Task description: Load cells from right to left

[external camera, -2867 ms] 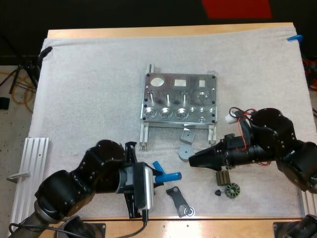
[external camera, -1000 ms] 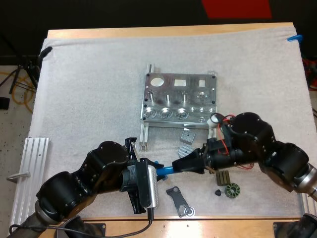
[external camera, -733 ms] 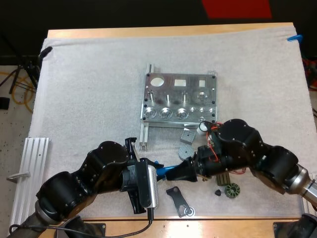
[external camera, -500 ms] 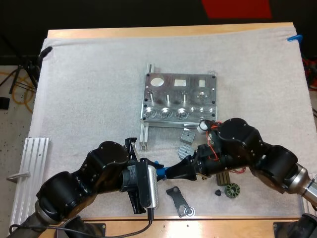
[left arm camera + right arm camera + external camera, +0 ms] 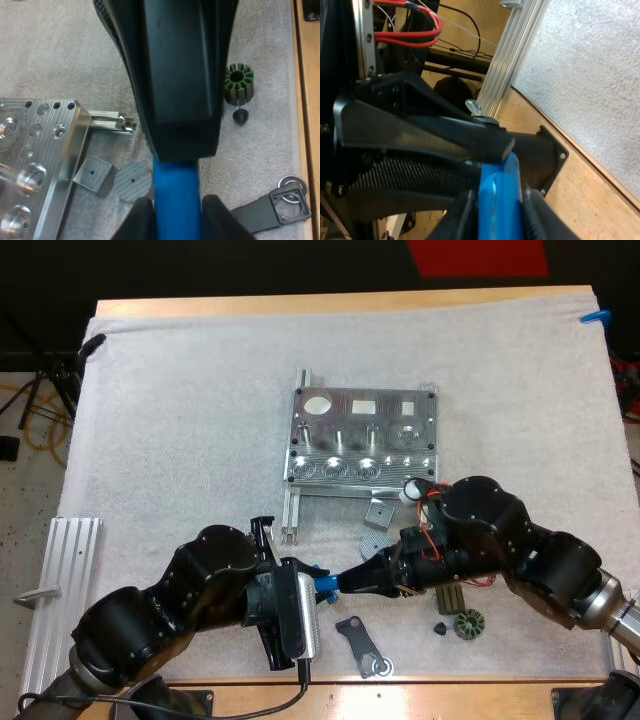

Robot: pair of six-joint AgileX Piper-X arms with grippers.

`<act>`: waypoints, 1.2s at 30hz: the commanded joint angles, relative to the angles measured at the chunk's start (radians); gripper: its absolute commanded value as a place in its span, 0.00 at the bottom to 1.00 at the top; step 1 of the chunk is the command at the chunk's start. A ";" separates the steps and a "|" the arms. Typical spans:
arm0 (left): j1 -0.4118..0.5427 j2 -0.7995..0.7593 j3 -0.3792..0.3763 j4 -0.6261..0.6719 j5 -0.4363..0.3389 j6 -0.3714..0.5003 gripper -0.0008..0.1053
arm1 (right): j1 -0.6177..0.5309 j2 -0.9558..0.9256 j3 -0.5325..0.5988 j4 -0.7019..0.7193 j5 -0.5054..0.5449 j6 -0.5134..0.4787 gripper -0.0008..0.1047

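A blue cylinder (image 5: 328, 585) hangs well above the mat in front of the metal fixture (image 5: 362, 440), held from both ends. My left gripper (image 5: 312, 585) is shut on its left end; in the left wrist view its fingers (image 5: 140, 217) press both sides of the blue cylinder (image 5: 175, 200). My right gripper (image 5: 348, 582) is shut on the other end, and the right wrist view has its fingers (image 5: 462, 212) squeezing the blue cylinder (image 5: 499, 200). The fixture (image 5: 35, 150) carries round and square pockets, with nothing blue in them.
Loose parts lie in front of the fixture: a grey square block (image 5: 378, 512), a grey disc (image 5: 374, 546), a black link with a ring (image 5: 362, 645), a ribbed block (image 5: 452, 596), a dark rotor (image 5: 468, 624), a small black cone (image 5: 440, 628). An aluminium rail (image 5: 60, 580) lies far left.
My right gripper has swung left from the loose parts to the blue cylinder in my left gripper and shut on its free end. The left arm has barely moved.
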 commanded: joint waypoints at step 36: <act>-0.004 -0.022 -0.121 0.056 -0.250 -0.305 0.64 | -0.171 -0.018 -0.117 0.310 0.143 -0.544 0.04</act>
